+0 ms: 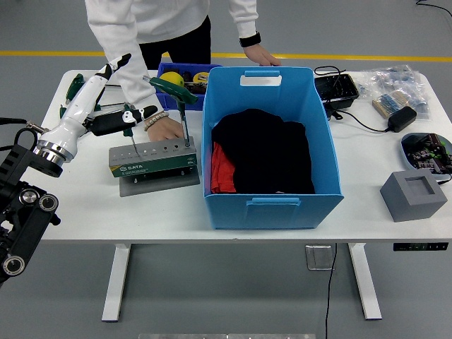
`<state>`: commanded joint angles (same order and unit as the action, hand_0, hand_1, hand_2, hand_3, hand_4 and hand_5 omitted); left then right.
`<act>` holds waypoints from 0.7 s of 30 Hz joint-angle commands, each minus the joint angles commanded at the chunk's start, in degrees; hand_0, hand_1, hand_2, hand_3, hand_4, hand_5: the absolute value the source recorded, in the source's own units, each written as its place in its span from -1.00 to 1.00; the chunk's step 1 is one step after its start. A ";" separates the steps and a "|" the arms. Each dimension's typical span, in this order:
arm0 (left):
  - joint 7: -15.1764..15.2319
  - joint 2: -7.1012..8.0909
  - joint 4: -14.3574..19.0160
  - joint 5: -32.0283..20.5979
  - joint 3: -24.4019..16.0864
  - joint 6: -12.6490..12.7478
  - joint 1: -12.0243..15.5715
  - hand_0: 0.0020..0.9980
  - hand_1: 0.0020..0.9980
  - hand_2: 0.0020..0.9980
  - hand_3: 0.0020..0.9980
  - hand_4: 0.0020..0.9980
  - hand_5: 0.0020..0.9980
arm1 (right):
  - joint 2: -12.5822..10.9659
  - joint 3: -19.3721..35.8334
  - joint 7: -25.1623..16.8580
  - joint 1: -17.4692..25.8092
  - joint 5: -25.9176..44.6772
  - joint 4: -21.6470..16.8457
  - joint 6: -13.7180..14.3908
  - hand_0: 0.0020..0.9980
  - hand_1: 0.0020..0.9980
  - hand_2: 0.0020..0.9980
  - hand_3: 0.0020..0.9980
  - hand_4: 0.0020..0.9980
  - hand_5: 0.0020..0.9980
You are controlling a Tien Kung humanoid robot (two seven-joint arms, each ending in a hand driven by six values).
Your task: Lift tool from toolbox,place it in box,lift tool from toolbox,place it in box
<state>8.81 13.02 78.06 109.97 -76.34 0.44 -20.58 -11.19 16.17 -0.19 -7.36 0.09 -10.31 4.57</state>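
Note:
The grey-green toolbox block stands on a grey plate left of the big blue box. Two green T-handle tools stand in it: a small one at its left end and a tall one at its right end. My left hand hovers open just left of the small T-handle, thumb reaching toward it and one finger pointing up. A person's hand rests on the block's back edge. The person's other hand lies on the blue box's far rim. Black and red cloth lies inside the box.
More green T-handle tools lie loose at the far left. A small blue bin stands behind the toolbox. A black tray, a power adapter, plastic bags, a round dish and a grey block are at the right.

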 joint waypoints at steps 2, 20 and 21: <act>-0.42 0.89 -0.06 3.64 1.63 -0.64 -1.62 1.00 1.00 1.00 1.00 1.00 -0.11 | 0.00 -0.25 -0.03 -0.03 0.29 0.00 0.01 0.47 0.46 0.57 0.23 0.67 0.49; -8.53 3.15 -13.69 15.94 20.21 -9.29 -24.34 1.00 1.00 0.93 0.79 1.00 -0.31 | -0.22 -4.16 -0.20 -0.51 3.52 0.00 -0.05 0.48 0.47 0.57 0.23 0.67 0.49; -8.73 3.05 -14.75 15.60 20.70 -9.91 -25.18 1.00 1.00 0.93 0.79 1.00 -0.31 | -0.24 -4.63 -0.26 -0.54 3.99 0.00 -0.06 0.48 0.47 0.57 0.23 0.67 0.49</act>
<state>0.07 16.07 63.31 125.58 -55.64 -9.47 -45.76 -11.44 11.53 -0.45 -7.90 4.07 -10.31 4.51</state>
